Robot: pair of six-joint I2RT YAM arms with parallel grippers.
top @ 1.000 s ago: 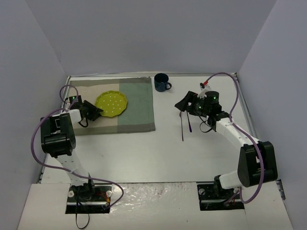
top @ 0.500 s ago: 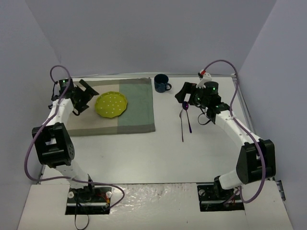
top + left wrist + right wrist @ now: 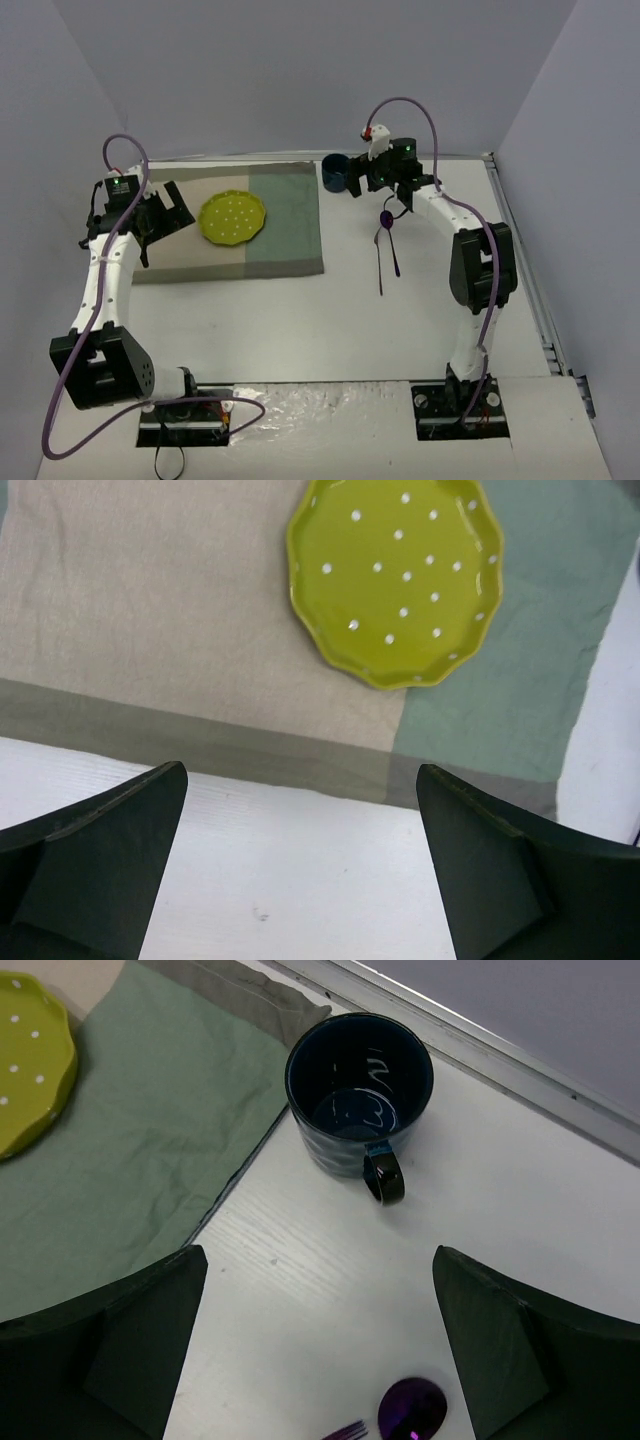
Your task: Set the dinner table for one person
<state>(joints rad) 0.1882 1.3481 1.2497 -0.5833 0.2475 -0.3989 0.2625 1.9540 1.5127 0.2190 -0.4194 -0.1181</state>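
The dinner table (image 3: 300, 320) is a wide white top. On it lies a beige and green placemat (image 3: 270, 240) carrying a yellow-green dotted plate (image 3: 232, 217). A dark blue mug (image 3: 336, 172) stands upright just off the mat's far right corner. A purple spoon (image 3: 386, 217) and fork (image 3: 380, 270) lie side by side right of the mat. My left gripper (image 3: 165, 210) hovers open left of the plate (image 3: 395, 580), over the mat's edge, with nothing in it. My right gripper (image 3: 320, 1260) is open and empty above the bare table between the mug (image 3: 358, 1095) and the spoon bowl (image 3: 412, 1410).
A thin metal rim (image 3: 470, 1050) runs along the table's far edge just behind the mug. Grey walls (image 3: 300, 80) close in the back and both sides. The mat (image 3: 150, 630) lies flat with slight creases. The fork tines (image 3: 345, 1430) show at the bottom edge.
My left gripper drew back leftward from the plate's rim and opened wide. My right gripper swung away from the utensils toward the mug and opened further. Plate, mug and utensils stayed put.
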